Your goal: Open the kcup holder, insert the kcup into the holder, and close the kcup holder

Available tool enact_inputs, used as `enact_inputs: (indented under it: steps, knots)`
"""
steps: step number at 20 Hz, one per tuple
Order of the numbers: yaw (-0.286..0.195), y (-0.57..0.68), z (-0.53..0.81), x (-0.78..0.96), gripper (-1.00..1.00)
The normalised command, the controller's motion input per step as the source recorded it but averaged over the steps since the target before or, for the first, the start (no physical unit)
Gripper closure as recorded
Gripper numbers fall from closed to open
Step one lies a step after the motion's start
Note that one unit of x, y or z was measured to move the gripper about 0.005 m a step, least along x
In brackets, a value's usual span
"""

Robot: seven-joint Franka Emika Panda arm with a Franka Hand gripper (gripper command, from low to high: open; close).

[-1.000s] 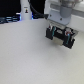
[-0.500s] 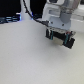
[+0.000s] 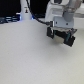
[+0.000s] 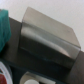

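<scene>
In the wrist view the kcup holder [image 4: 47, 37] fills the middle as a dark boxy unit seen from above, its top catching a grey sheen. Its drawer fronts do not show. A blurred teal-green shape [image 4: 4, 26] sits at the frame's edge beside it; this is one of my finger pads. No other finger shows in the wrist view. In the exterior view my gripper [image 3: 62, 35] hangs as a black blur under the white arm [image 3: 62, 15] towards the exterior view's right, above the white table [image 3: 30, 57]. I can dimly make out its jaws.
A pod with a reddish top [image 4: 4, 77] and a small white round object [image 4: 32, 80] lie near the holder in the wrist view. Dark equipment with a blue light [image 3: 17, 19] stands along the table's far edge.
Over the last second the gripper has drifted slightly upward and towards the exterior view's right. Nothing else has visibly moved.
</scene>
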Motion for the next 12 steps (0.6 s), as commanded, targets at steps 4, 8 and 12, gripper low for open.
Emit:
enact_inputs:
  steps: [4, 8, 12]
  knots:
    - [0.097, 0.47, 0.00, -0.56, -1.00]
    - [0.081, 0.47, 0.00, -0.71, -1.00]
    - [0.079, 0.46, 0.00, -0.78, -1.00]
